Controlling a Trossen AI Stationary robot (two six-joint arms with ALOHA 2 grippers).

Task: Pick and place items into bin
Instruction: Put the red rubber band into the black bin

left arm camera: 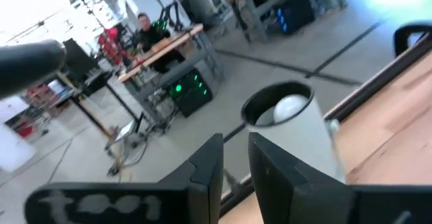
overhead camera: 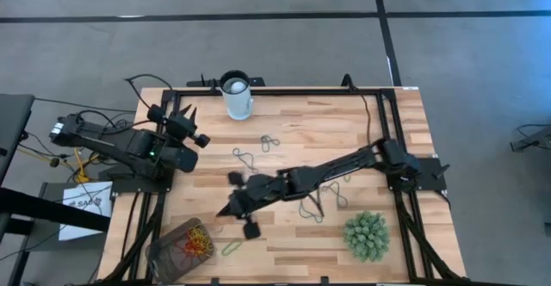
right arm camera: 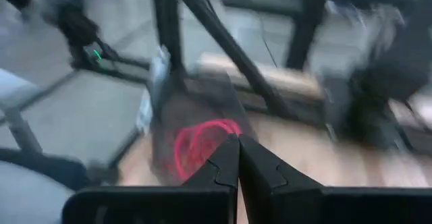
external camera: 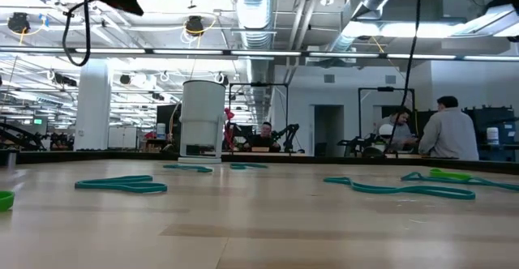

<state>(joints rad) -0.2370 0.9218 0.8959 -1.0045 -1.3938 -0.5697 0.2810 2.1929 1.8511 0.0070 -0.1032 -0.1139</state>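
The bin [overhead camera: 160, 245] stands at the table's near left corner and holds red, orange and yellow bands [overhead camera: 195, 242]. My right arm reaches across the table. Its gripper [overhead camera: 221, 211] hangs just to the far right of the bin, fingers shut [right arm camera: 238, 148], with a red band held at their tips. In the right wrist view the bin [right arm camera: 177, 109] with red bands [right arm camera: 201, 143] lies ahead. A green band [overhead camera: 231, 248] lies flat beside the bin. Dark teal bands [overhead camera: 269, 141] [overhead camera: 245, 158] [overhead camera: 312, 208] [overhead camera: 341, 196] lie flat on the table. My left gripper [overhead camera: 186, 118] waits open [left arm camera: 236, 160] at the far left.
A white cup [overhead camera: 238, 96] stands at the far edge, seen also ahead of the left gripper [left arm camera: 297, 133]. The spiky green plant ball [overhead camera: 368, 235] sits near the right front corner. A black frame rail [overhead camera: 284, 90] edges the table. People [external camera: 444, 135] sit in the room beyond.
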